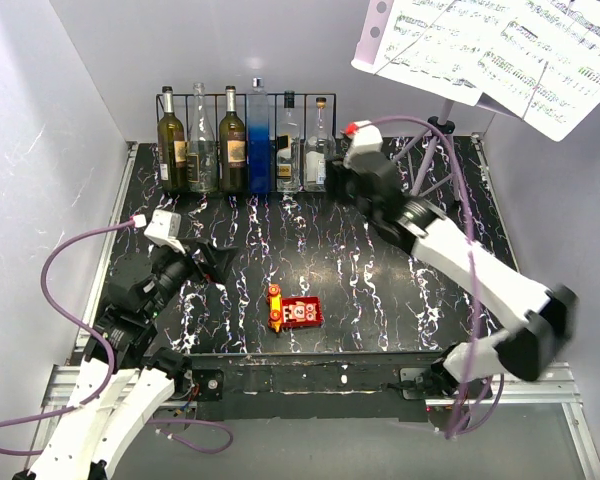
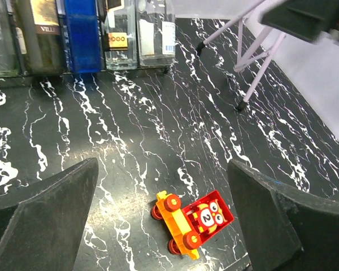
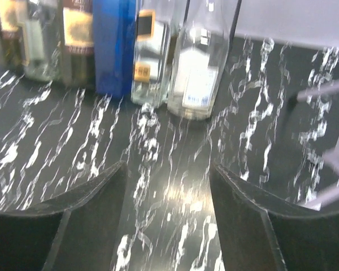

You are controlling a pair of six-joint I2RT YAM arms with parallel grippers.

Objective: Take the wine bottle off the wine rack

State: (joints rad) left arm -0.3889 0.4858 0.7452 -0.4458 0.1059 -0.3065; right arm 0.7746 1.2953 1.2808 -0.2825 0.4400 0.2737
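Note:
The black wire wine rack (image 1: 212,95) stands at the table's back edge and holds several upright bottles. From the left they are a dark wine bottle (image 1: 171,150), a clear bottle (image 1: 202,150), a second dark wine bottle (image 1: 232,150), a blue bottle (image 1: 259,140) and two clear bottles (image 1: 288,155). My right gripper (image 1: 337,182) is open and empty just in front of the rack's right end. Its wrist view shows the rightmost clear bottle (image 3: 200,68) ahead of the open gripper (image 3: 169,197). My left gripper (image 1: 216,262) is open and empty at the front left, far from the rack.
A red and yellow toy cart (image 1: 295,312) lies near the front middle, and shows between the left fingers in the left wrist view (image 2: 195,223). A music stand's tripod legs (image 1: 430,150) stand at the back right, with sheet music (image 1: 500,50) overhanging. Grey walls enclose the table.

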